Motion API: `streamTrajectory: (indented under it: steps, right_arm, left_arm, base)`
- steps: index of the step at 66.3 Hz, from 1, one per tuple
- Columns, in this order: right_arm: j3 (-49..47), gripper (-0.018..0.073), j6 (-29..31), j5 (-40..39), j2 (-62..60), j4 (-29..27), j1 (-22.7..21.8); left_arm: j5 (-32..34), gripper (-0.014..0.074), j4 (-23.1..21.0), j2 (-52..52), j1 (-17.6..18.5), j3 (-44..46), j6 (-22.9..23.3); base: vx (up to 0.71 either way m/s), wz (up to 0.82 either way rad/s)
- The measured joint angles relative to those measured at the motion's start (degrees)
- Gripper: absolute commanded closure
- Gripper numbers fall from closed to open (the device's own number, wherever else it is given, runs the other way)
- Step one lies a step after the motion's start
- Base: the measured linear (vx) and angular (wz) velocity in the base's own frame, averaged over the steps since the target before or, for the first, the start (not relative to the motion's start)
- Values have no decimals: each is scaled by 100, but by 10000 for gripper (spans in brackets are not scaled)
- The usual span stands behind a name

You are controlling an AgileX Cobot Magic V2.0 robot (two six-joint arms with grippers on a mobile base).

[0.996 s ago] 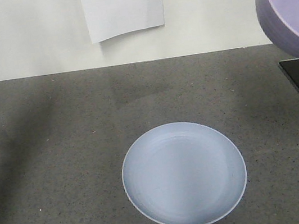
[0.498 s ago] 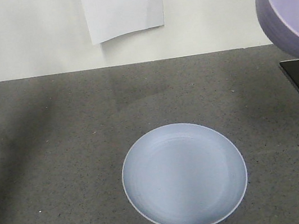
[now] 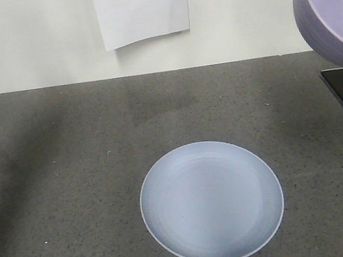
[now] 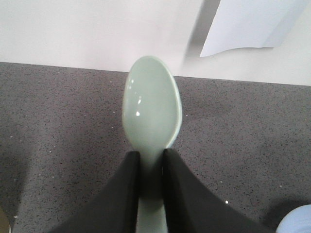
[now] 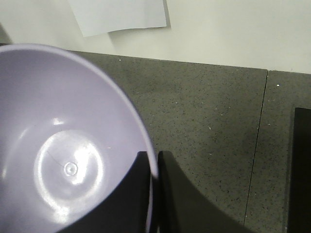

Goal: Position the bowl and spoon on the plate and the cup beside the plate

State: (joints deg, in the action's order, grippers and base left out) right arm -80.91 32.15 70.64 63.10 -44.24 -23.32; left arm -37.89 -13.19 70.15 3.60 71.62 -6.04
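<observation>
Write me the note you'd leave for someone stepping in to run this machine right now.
The left pincer is shut on the spoon handle, held over the counter.
The right pincer is shut on the rim of the bowl, which is in the air at the right.
The plate lies mid-counter with nothing on it. Only an edge of what looks like the cup is in view, at the left.
Done: spoon and bowl picked up.
Left: set both on the plate, stand the cup beside it.

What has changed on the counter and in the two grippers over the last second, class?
Nothing visibly changed. The left gripper stays shut on the spoon, the right gripper stays shut on the rim of the raised bowl, and the plate lies bare on the counter.
</observation>
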Motion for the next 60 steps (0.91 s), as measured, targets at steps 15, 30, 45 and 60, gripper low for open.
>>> streamTrajectory:
  steps: [15,30,45,60]
  right_arm:
    - [0,564,0,0,0,0,0]
    - [0,564,0,0,0,0,0]
    - [0,564,0,0,0,0,0]
    - [0,564,0,0,0,0,0]
  left_arm:
    - [0,602,0,0,0,0,0]
    - [0,602,0,0,0,0,0]
    - [0,602,0,0,0,0,0]
    - [0,602,0,0,0,0,0]
  base:
    - [0,0]
    - [0,0]
    - [0,0]
    - [0,0]
